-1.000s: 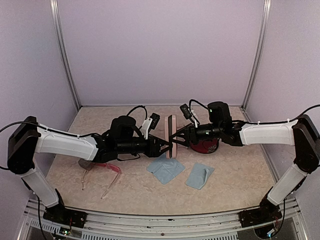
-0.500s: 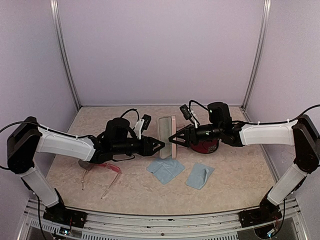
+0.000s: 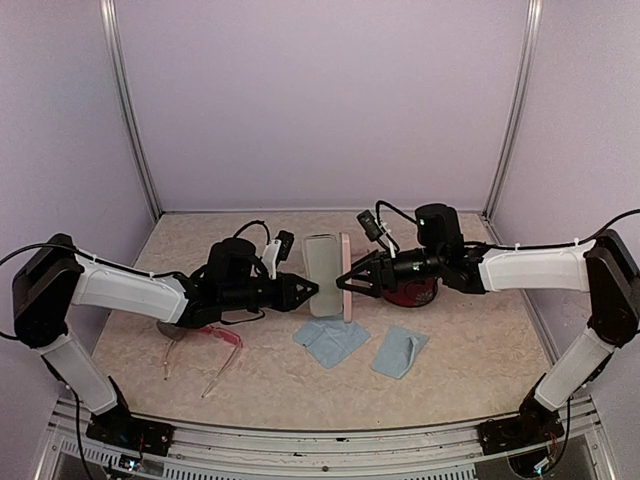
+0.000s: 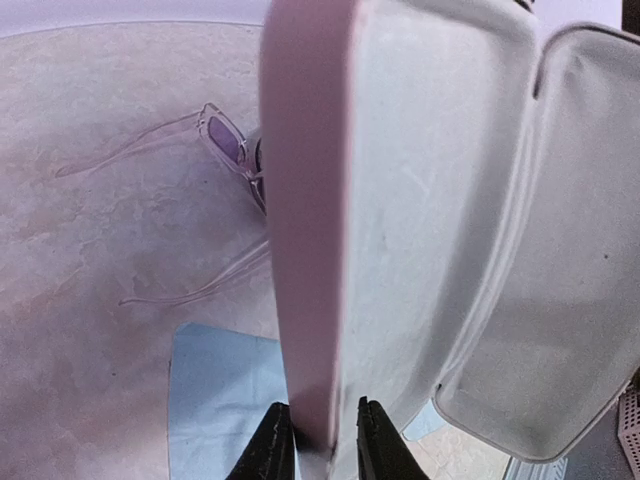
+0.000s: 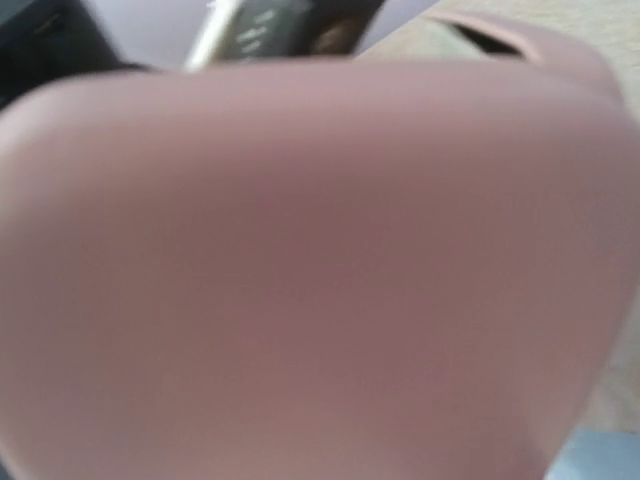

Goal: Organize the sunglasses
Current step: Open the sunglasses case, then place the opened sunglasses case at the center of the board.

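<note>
Above the counter [image 3: 470,340], in the overhead view, the left claw [image 3: 312,290] and right claw [image 3: 345,283] both pinch an open oblong pink case with grey lining [image 3: 322,262]; the red-pink translucent sunglasses [image 3: 225,338] lie in front and to the left of the left claw, under its forearm. Left wrist: fingertips [image 4: 278,445] clamp the case's pink rim; the pale clear-framed sunglasses [image 4: 228,138] lie beyond, apart. Right wrist: blurred pink fills everything.

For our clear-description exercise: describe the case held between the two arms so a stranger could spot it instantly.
At the table's middle, the two arms meet. Between the left gripper and right gripper, the pink glasses case is held upright, just behind two light-blue cloths. Only it is hinged open and pale grey inside.
</note>
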{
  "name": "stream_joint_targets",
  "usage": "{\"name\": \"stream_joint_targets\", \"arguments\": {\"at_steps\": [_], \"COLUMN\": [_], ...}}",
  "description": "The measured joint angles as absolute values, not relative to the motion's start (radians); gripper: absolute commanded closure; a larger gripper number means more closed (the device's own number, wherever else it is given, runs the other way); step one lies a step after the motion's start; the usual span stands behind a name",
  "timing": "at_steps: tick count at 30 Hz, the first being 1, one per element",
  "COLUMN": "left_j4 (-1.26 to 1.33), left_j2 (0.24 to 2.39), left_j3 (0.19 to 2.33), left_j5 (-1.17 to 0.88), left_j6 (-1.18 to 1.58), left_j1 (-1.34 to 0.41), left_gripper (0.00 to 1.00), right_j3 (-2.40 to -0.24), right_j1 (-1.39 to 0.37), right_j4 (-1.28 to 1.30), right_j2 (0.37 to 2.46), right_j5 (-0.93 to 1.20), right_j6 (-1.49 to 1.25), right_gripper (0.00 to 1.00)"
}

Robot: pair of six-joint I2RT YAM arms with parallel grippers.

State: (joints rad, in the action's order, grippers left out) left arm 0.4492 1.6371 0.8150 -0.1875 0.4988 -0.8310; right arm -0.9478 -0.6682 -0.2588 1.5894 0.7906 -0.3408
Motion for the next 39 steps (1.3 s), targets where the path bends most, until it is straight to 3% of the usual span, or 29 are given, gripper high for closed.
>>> {"name": "stream_joint_targets", "arguments": {"at_steps": [4,8,17,22,31,39], "left_j4": [0.464,0.472,0.494,0.477,0.341,0.213], "left_j2": [1.629,1.628,1.598,1.515,1.265,1.134], "left_j3": [0.802,0.794,0.773,0.735,0.662,0.66], "left_j5": [-0.217,-0.244,-0.26,-0.234,-0.095,0.07], "left_j6": [0.508,0.515,0.525,0.511,0.448,0.453], "left_j1": [-0.812,-0.805,-0.802,-0.796,-0.752,-0.657], "left_gripper": [0.87,0.84,0.39,0.27,0.19,0.16], "right_j3": [-0.948,-0.953,-1.023,-1.085,-1.249,-1.358], "right_j1": [-0.672,-0.672,-0.672,-0.671,-0.675,-0.773], "right_j4": [-0.24,-0.226,-0.149,-0.057,0.084,0.052], "right_j2": [1.589,1.59,1.624,1.651,1.813,1.992], "right_j5": [0.825,0.842,0.81,0.767,0.766,0.795], "right_j6": [-0.313,-0.297,-0.291,-0.279,-0.281,-0.414], "right_gripper": [0.55,0.55,0.56,0.56,0.57,0.59]}}
